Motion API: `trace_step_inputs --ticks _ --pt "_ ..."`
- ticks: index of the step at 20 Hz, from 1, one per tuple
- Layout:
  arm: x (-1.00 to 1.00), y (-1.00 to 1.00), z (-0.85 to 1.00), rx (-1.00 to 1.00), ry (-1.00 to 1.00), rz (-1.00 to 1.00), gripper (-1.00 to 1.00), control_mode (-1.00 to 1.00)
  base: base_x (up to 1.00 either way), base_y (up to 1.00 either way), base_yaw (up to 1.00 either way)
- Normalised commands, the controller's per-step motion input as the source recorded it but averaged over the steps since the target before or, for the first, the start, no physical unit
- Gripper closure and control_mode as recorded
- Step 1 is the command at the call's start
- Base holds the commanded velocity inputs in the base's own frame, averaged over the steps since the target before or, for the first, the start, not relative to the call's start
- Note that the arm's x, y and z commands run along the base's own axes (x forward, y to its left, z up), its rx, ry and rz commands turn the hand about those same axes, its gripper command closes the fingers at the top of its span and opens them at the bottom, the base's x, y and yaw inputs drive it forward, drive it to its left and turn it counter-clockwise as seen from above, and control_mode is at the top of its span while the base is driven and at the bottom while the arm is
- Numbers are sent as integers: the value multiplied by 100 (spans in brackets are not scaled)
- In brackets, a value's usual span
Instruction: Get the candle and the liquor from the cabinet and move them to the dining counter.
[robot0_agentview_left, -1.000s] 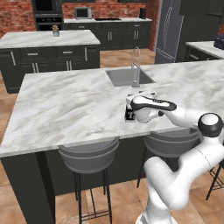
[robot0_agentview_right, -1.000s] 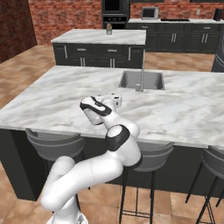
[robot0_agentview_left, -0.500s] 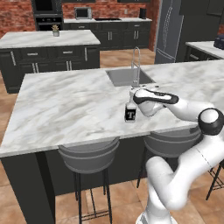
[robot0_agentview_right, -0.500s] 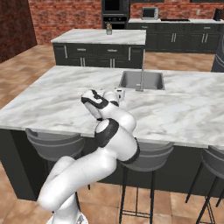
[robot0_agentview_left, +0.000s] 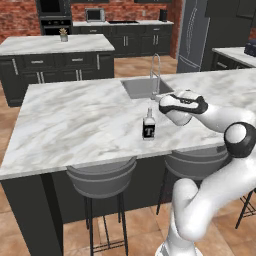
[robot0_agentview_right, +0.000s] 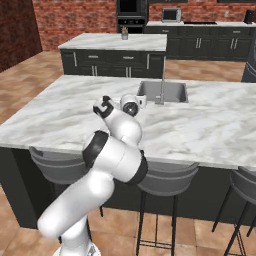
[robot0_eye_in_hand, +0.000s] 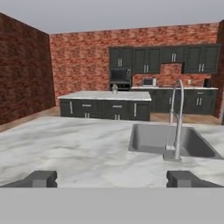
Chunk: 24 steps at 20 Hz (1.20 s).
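The liquor stands upright on the dining counter, just in front of the sink, whose basin looks bare. The gripper sits wide apart, holding nothing; the arm hides the bottle from the right.

Large white "T" on the black label of the liquor

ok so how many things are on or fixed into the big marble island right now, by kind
square black liquor bottles with a white T label: 1
inset steel sinks: 1
tall silver faucets: 1
total: 3
all on the long white grey-veined marble island top
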Motion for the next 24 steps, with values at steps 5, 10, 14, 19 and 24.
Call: trace_step_inputs --ticks 5,10,14,19,24 --pt "-13 -4 75 0 26 0 -100 -100 0 0 0" --pt "-25 -1 73 0 31 0 -100 -100 0 0 0" --pt "-44 0 70 0 32 0 -100 -100 0 0 0" --pt "-50 0 66 0 30 -1 -100 -100 0 0 0" --pt "-86 0 34 0 20 -4 -100 -100 0 0 0"
